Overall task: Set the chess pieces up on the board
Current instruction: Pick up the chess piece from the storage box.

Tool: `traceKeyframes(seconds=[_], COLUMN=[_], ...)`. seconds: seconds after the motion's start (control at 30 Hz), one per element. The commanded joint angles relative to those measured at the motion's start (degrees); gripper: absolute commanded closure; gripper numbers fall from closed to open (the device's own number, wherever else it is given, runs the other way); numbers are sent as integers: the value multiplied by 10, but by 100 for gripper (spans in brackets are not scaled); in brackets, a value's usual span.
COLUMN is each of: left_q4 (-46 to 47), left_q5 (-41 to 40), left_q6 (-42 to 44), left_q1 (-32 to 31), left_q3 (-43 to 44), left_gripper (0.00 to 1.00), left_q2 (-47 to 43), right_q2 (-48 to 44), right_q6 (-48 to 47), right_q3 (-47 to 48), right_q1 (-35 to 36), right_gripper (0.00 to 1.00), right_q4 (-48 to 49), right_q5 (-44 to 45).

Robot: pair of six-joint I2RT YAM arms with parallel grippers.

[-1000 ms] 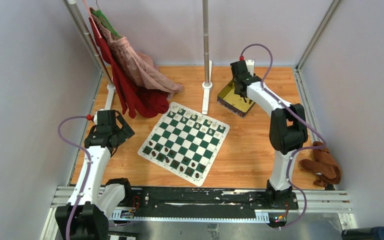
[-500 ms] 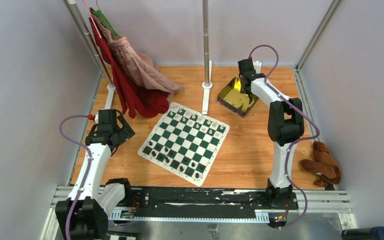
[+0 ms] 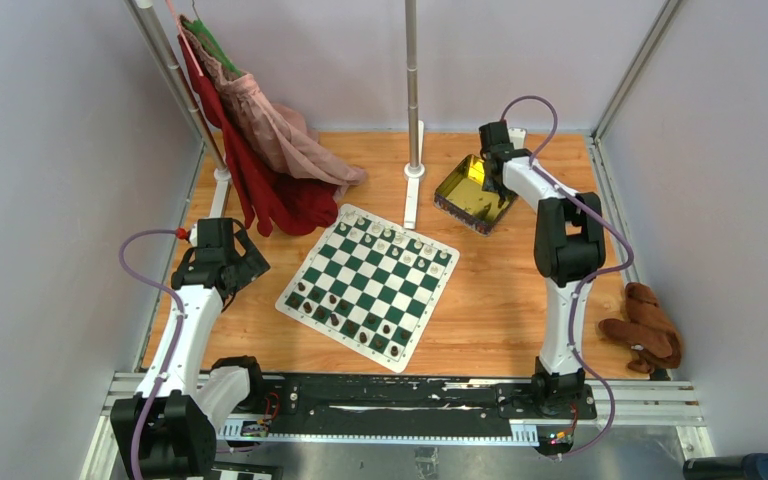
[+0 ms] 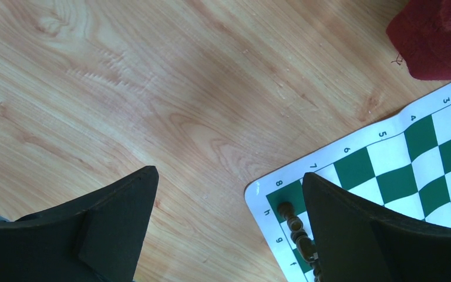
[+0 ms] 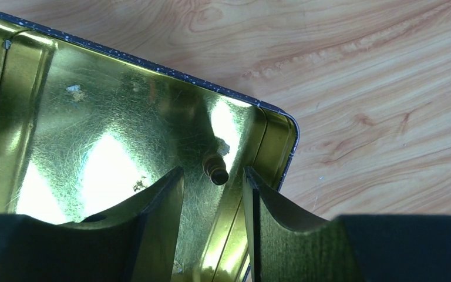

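The green-and-white board [image 3: 370,285] lies mid-table, turned at an angle. Cream pieces [image 3: 392,240] stand along its far rows, dark pieces [image 3: 345,318] along its near rows. My left gripper [image 3: 245,268] hovers open and empty just left of the board. In the left wrist view the gripper [image 4: 229,173] is over bare wood, with the board corner [image 4: 264,194] and a row of dark pieces [image 4: 293,222] by the right finger. My right gripper [image 3: 488,172] is over the yellow tin [image 3: 465,200]. In the right wrist view the gripper [image 5: 212,172] is open around a small brown piece [image 5: 214,167] lying in the tin's corner [image 5: 270,126].
Red and pink garments [image 3: 260,160] hang from a rack at the back left, and the red cloth [image 4: 440,35] reaches near the board's far corner. A pole on a white base [image 3: 413,172] stands behind the board. A brown plush toy [image 3: 645,335] lies at the right edge.
My right gripper has moved slightly right over the tin. The left arm has barely moved.
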Motion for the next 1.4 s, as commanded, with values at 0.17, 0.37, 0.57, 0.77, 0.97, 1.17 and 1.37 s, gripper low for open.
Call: traceKeyframes(seconds=[0.17,0.37,0.57,0.77,0.97,1.17,1.37], left_q4=[12,12,14,15,16,17,21], left_q5=[-11,-11,-11,-10,-8,-7,-2], left_q6=[4,4,2,1,1,2,3], left_q1=[-3,-3,-3,-2,-3,-2,-3], left_q3=[7,6,3,-1,-3,-4,-5], left_gripper=[0,0,0,0,0,0,0], left_q2=[1,2,1,-2,-4,-7,-9], right_q2=[21,22,21,19,15,5,-13], right_q6=[19,24,25,23,20,10,-12], right_q3=[17,15,11,8,4,8,12], right_q1=[-11,-12,-12,-13,-13,-11,1], right_gripper=[55,60,68,81,100,100,100], right_q4=[-15,-15,-15,-15,-15,-14,-5], right_q5=[-12,-16,-19,-16,-19,-39,-63])
